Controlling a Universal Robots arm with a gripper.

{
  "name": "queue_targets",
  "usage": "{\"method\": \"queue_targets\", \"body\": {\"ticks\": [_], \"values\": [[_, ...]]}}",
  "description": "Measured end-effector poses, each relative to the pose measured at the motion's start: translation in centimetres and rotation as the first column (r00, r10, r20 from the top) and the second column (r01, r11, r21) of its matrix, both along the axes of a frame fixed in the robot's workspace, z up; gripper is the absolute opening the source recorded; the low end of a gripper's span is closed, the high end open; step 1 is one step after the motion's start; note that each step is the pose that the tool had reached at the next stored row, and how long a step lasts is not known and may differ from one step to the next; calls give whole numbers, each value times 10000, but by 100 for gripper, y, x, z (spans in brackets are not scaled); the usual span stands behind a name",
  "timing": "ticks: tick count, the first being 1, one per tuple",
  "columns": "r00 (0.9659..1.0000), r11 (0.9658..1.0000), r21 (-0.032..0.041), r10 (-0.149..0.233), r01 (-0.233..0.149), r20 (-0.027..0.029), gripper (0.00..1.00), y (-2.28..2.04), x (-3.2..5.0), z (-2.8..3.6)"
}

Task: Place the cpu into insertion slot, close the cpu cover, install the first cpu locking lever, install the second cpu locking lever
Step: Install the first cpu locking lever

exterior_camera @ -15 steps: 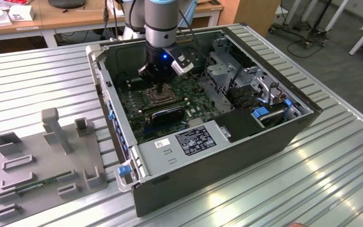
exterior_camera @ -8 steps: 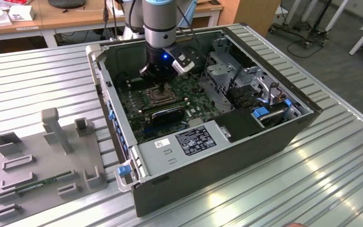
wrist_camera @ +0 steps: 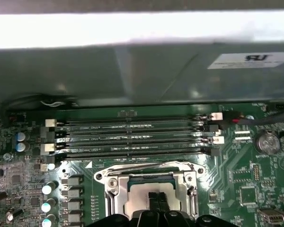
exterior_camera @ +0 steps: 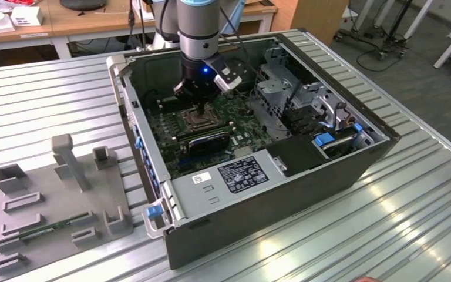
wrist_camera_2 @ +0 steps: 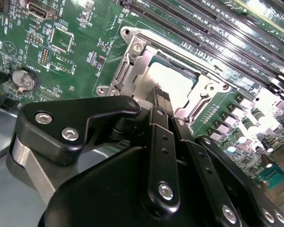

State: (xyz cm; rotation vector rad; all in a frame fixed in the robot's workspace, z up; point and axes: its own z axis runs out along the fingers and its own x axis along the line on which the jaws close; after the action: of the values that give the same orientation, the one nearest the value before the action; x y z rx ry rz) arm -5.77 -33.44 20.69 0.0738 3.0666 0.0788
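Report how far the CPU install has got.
Done: the small square silvery-tan cpu sits in the dark, silver-framed insertion slot, and the thin silver windowed cpu cover looks lowered around it. In hand: the black claw, shut, has its tips at the chip's top. Left: the silver wire locking levers; whether either is latched can't be told.

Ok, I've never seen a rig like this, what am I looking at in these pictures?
A robot arm reaches into an open computer case lying on a slatted metal table; that is the exterior view, from a camera off the arm. Both wrist views come from cameras riding on the arm. Its shut gripper hangs over the cpu, which sits in the insertion slot with the silver cpu cover around it. A grey fixture lies beside the case.
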Motion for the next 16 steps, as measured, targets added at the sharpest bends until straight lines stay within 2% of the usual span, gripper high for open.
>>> {"method": "queue_targets", "body": {"ticks": [5, 7, 10, 16], "values": [[9990, 9990, -9, 448, -448, 2, 11, 0, -7, -1], [9984, 9984, -56, 560, -560, -2, 11, 0, -17, -1], [9983, 9982, -112, 591, -591, -5, 11, -1, -30, -1], [9982, 9982, -114, 591, -591, -5, 11, 0, -30, -1]]}}
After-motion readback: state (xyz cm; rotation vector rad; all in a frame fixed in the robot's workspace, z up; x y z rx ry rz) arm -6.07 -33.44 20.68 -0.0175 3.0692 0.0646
